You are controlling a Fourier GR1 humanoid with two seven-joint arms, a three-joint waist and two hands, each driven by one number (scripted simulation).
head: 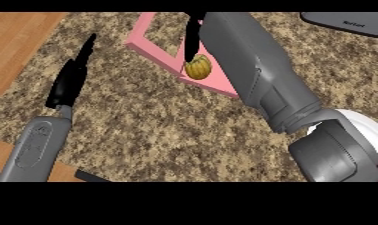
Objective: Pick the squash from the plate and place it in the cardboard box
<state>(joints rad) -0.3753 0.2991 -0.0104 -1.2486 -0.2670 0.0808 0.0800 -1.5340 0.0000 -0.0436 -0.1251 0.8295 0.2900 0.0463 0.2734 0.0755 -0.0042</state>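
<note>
The yellow ribbed squash [198, 67] is over the near right corner of the pink open box [151, 44], just above its front wall. My right hand [193, 36] reaches over the box. Its grey forearm hides most of it, and one dark finger runs down onto the squash's top, pinching it against the hidden rest of the hand. The white plate [359, 121] shows only as a rim at the right edge, behind my right arm, with nothing seen on it. My left hand [70, 79] rests at the left, fingers straight, holding nothing.
A dark grey flat device [345, 21] lies at the top right corner. The speckled stone counter [162, 124] fills the middle, with a wooden surface [22, 39] along the left. A small dark object [92, 176] peeks in at the bottom left.
</note>
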